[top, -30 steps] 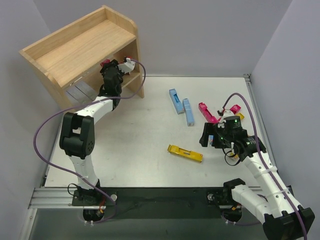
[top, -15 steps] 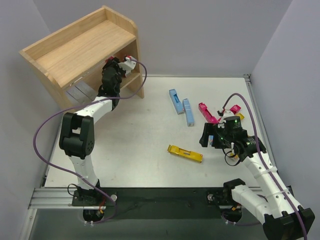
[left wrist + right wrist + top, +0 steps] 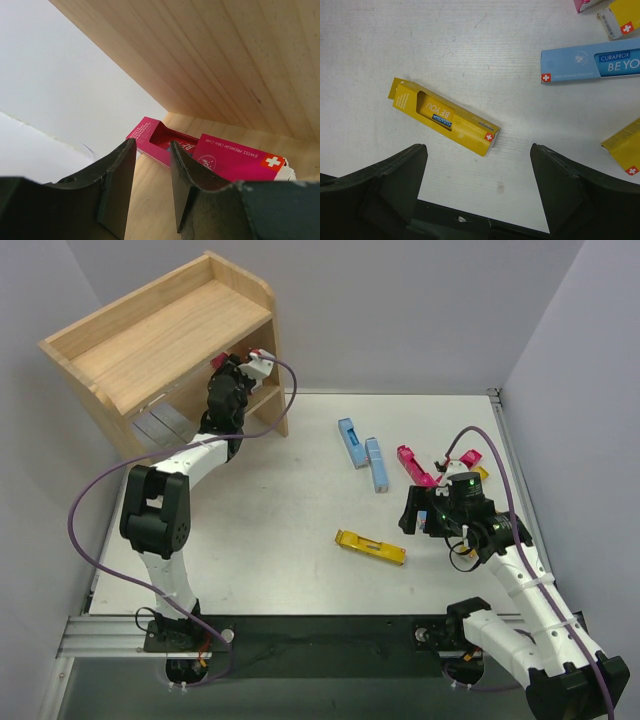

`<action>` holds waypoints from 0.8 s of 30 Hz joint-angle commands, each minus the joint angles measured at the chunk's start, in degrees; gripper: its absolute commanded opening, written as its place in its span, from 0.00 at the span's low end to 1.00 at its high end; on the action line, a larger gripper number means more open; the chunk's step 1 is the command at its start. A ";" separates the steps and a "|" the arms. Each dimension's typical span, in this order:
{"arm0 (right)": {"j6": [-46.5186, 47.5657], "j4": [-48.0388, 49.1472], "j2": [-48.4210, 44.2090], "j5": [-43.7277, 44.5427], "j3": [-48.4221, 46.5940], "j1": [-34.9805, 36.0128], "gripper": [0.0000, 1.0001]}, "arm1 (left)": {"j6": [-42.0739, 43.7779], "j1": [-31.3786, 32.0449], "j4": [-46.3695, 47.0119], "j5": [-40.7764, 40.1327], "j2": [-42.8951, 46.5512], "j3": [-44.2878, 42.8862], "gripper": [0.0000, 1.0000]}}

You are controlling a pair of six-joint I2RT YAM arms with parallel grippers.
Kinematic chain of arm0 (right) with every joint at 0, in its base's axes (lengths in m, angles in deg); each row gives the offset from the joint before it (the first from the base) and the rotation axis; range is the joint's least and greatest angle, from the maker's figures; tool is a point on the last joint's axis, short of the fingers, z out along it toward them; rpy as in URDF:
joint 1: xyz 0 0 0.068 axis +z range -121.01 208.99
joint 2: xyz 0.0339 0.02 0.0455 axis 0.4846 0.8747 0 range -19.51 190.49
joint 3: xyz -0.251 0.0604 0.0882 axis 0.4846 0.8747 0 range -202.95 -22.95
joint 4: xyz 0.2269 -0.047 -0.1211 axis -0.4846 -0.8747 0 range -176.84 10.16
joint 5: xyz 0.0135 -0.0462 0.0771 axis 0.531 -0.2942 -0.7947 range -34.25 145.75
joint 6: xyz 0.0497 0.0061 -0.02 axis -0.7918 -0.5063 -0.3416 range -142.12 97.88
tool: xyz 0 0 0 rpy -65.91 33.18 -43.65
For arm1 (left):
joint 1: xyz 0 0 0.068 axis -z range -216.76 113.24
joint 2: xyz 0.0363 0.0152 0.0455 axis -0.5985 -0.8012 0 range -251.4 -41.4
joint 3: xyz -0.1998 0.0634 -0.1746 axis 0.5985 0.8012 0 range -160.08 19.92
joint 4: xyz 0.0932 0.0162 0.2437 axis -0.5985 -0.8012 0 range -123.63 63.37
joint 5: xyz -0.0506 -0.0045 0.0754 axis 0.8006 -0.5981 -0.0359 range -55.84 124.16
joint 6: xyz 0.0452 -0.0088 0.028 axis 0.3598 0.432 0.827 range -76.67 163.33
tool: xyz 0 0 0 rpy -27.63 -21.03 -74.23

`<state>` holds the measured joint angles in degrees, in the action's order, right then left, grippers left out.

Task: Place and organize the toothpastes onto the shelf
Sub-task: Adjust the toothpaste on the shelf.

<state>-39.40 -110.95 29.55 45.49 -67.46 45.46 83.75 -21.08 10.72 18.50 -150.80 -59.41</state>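
Observation:
The wooden shelf [image 3: 170, 335] stands at the back left. My left gripper [image 3: 233, 370] reaches into its lower tier. In the left wrist view the left gripper [image 3: 151, 145] is open a narrow gap and holds nothing. A magenta toothpaste carton [image 3: 220, 155] lies on the shelf board [image 3: 150, 200] just beyond the fingertips. Silver-grey cartons [image 3: 165, 422] lie in the lower tier's left part. My right gripper [image 3: 425, 512] hovers wide open over the table. A yellow carton [image 3: 370, 546] lies below it, also in the right wrist view [image 3: 445, 116], ahead of the right gripper [image 3: 477, 150].
Two light blue cartons [image 3: 351, 442] [image 3: 377, 463] lie mid-table. A magenta carton [image 3: 415, 466], another magenta one [image 3: 468, 457] and a yellow one [image 3: 480, 472] lie behind the right arm. The right wrist view shows a blue carton [image 3: 592, 66] and yellow cartons [image 3: 624, 145].
My left wrist has shifted slightly right and further back at the shelf opening. The right arm and the cartons on the table have not moved.

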 commanded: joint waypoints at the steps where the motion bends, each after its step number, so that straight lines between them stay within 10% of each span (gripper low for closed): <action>1: 0.14 -1.23 -0.54 0.51 -1.37 -0.47 0.88 | -3.68 0.75 1.86 2.04 -0.11 -2.50 0.44; 24: 0.40 -1.23 -0.81 0.77 -0.84 -0.47 0.88 | -4.39 3.12 3.88 -0.34 -2.66 -7.33 0.45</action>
<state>-39.38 -110.95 29.42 45.51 -67.46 45.41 80.41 -18.37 11.44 18.30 -153.56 -63.76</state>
